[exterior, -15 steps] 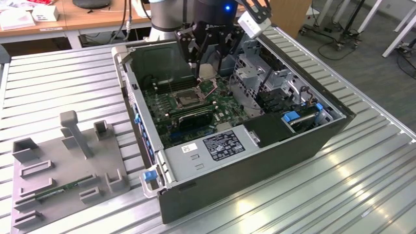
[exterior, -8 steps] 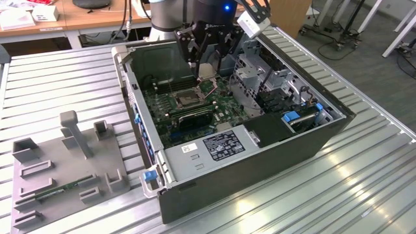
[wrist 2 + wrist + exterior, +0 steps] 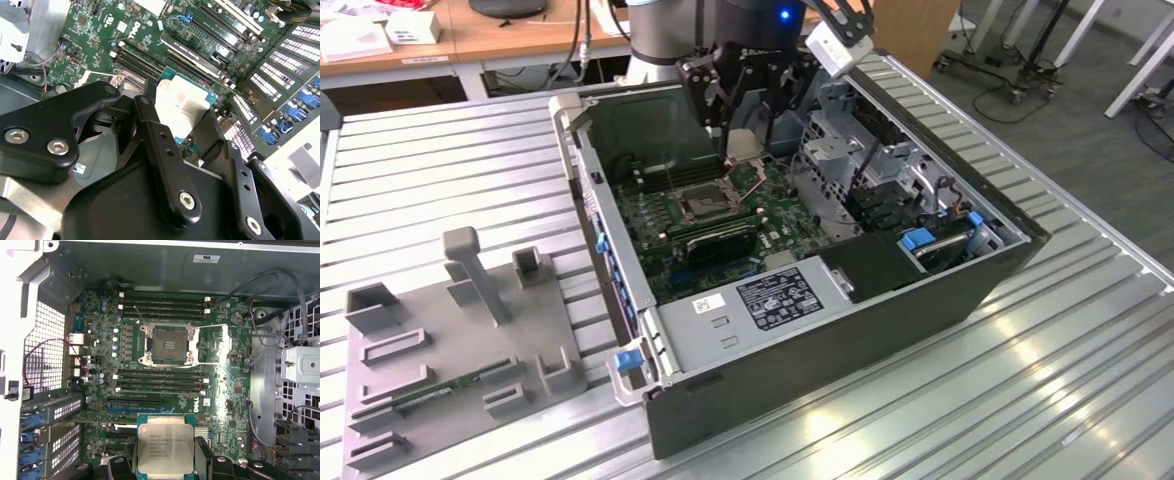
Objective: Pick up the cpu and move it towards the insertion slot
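The black end effector (image 3: 165,452) is seen closed on the flat square silvery-topped cpu (image 3: 164,447), which is gripped at two opposite edges between its fingers (image 3: 160,145) and held above the green motherboard (image 3: 100,340). The square, dark-centred, metal-framed insertion slot (image 3: 167,344) lies uncovered, near but apart from the cpu, inside the opened dark computer case (image 3: 854,340) on the slatted metal surface (image 3: 1067,380).

Black claw (image 3: 165,452) with silver screws
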Robot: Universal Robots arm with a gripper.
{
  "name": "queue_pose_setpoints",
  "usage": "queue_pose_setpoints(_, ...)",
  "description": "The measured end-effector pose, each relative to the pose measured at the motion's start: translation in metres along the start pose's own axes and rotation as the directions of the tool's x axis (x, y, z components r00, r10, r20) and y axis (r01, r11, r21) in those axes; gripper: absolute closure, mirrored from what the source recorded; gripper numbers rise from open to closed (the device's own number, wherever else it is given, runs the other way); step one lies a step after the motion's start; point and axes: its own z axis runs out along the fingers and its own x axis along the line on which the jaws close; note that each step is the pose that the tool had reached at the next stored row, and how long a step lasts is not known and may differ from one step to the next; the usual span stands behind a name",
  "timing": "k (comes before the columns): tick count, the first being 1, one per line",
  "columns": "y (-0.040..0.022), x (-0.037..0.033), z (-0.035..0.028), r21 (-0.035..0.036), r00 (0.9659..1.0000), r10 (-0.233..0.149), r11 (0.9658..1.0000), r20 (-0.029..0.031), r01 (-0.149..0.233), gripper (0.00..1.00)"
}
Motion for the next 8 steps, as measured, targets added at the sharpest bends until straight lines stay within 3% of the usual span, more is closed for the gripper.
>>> queue_pose_setpoints(8, 0.003, 0.0, 0.0002, -0.0002, 1.0, 0.0, 1.0, 0.0, 0.0, 0.46)
